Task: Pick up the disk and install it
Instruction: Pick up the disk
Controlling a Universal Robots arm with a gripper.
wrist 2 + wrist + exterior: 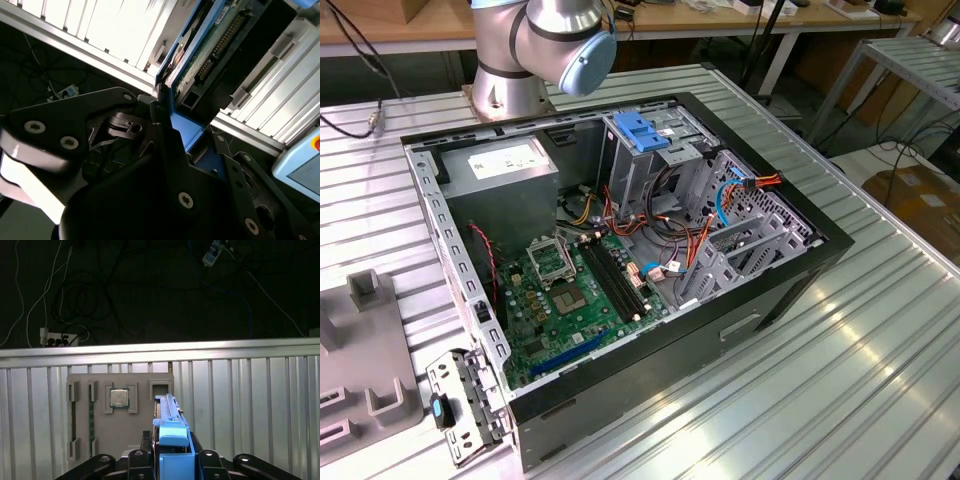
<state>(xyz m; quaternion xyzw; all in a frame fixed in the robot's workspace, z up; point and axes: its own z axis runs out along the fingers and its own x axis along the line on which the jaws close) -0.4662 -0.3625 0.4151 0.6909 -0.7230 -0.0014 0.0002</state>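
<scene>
1. Gripper [173, 460]: I read the fingers as pressed together on the disk [215, 42], clamping it at its blue rail [172, 432]. In the first wrist view the disk runs edge-on, away from the fingers. In the second wrist view its green circuit side faces the camera.

2. Disk position: over the grey tray [120, 432], just beside the tray's holder [161, 387], on the slatted table [240, 405]. I cannot tell whether the disk hangs clear of the tray or rests on it.

3. Step in hand: pick-up. I judge the grasp made and the install not yet begun, so the task is in its first half.

4. Requirement for the install, as I judge it:
- The disk must reach the open case [620, 405], which lies at the exterior view's right of the tray.
- The rail must line up with the cage [642, 132], which stands beside the power supply [505, 170] and next to the board [570, 290].
- Cables [690, 245] hang close to the cage, so clearance there needs care.
- The clamp bears on smooth plastic, so a slip is possible.

5. Count: one gripper, one disk, one tray, one chip [119, 398] seated in the tray, one case, one cage, one power supply, one board.
</scene>
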